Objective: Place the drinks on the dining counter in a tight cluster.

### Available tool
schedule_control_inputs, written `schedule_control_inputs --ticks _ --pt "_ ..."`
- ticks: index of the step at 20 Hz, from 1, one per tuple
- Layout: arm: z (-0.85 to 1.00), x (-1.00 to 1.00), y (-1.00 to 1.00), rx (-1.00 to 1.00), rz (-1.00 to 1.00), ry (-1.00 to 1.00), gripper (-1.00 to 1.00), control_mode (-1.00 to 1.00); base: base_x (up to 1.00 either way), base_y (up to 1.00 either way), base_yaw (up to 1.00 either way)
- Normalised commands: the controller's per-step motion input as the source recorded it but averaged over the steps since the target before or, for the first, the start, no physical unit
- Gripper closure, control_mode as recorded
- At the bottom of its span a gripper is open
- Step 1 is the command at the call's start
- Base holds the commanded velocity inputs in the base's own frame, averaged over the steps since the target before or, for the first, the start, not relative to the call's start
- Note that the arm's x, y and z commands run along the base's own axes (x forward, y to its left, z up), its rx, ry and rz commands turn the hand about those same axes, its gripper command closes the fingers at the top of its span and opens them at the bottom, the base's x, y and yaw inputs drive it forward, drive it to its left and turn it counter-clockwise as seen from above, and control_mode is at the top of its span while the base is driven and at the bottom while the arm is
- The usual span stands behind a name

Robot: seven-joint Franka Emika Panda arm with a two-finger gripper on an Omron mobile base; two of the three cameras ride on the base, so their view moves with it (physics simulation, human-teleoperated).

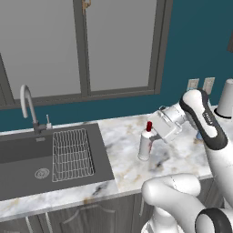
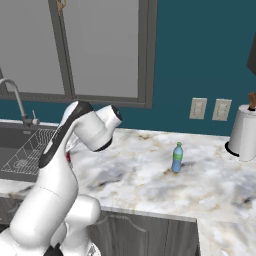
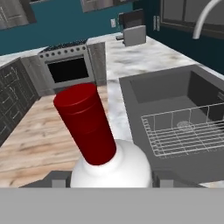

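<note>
White plastic, smooth and round, the tall bottle with the red cap (image 1: 145, 144) stands on the veined marble table (image 1: 123, 159) beside the dark sink (image 1: 27, 159), and your pincer (image 1: 152, 139) is clasping its body. Such slick walls can slip if you lift fast. The pale blue-green bottle (image 2: 177, 157) waits well apart.

You have a white bottle (image 1: 144, 146) with a glossy red cap (image 3: 85, 122) standing on a worktop (image 1: 127, 159) of white marble veined in grey and tan, beside a dark grey sink (image 1: 27, 159) with a pale wire rack (image 1: 73, 154). Further along stands a pale blue-green bottle (image 2: 177, 158) with a green cap, below a deep teal wall (image 2: 200, 50) with cream sockets (image 2: 198, 108)
</note>
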Motion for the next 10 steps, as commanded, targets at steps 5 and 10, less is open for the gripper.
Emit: schedule_control_inputs --ticks 5,10 --pt "0.44 -0.37 -0.02 0.0 0.0 -0.11 1.0 -1.0 0.0 0.0 0.0" --pt "0.01 0.0 -0.02 0.0 0.0 0.0 1.0 -1.0 0.0 0.0 0.0"
